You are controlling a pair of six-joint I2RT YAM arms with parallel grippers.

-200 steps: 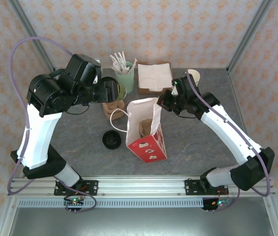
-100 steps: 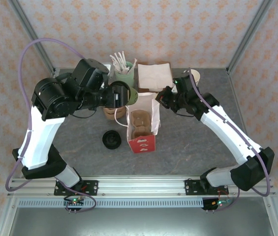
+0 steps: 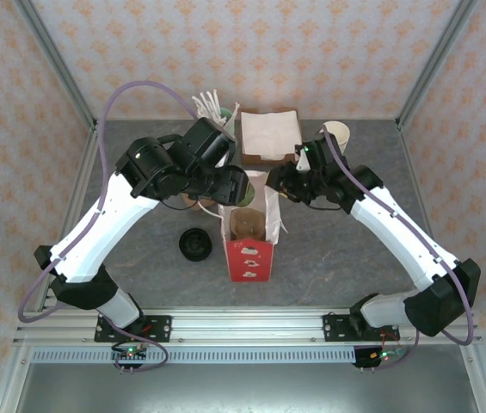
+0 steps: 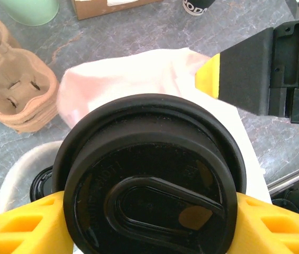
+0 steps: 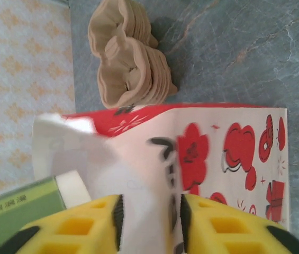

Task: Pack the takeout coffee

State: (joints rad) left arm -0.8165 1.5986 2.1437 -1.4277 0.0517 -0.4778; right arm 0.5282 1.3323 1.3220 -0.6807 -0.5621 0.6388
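The takeout coffee [image 4: 149, 174] has its black lid facing the left wrist camera, and my left gripper [image 4: 149, 227] is shut on it with a yellow finger on each side. In the top view the left gripper [image 3: 241, 185] holds it over the far rim of the red-and-white paper bag [image 3: 249, 249], which stands upright. A brown cup carrier [image 3: 247, 225] sits inside the bag. My right gripper [image 3: 279, 182] is at the bag's right rim. In the right wrist view its jaws [image 5: 150, 222] stand apart, open, with the bag's wall [image 5: 228, 153] loose between them. The cup's olive-green side [image 5: 22, 206] shows at the lower left.
A stack of brown cup carriers [image 5: 130, 69] lies left of the bag. A black lid [image 3: 195, 245] lies on the table at the front left. At the back stand a mint-green cup of stirrers [image 3: 217, 112], a box of napkins [image 3: 268, 136] and a paper cup stack [image 3: 337, 133].
The left arm carried the coffee to the right, over the bag's mouth. The bag went from leaning to upright. The right gripper's jaws parted on the bag's rim.
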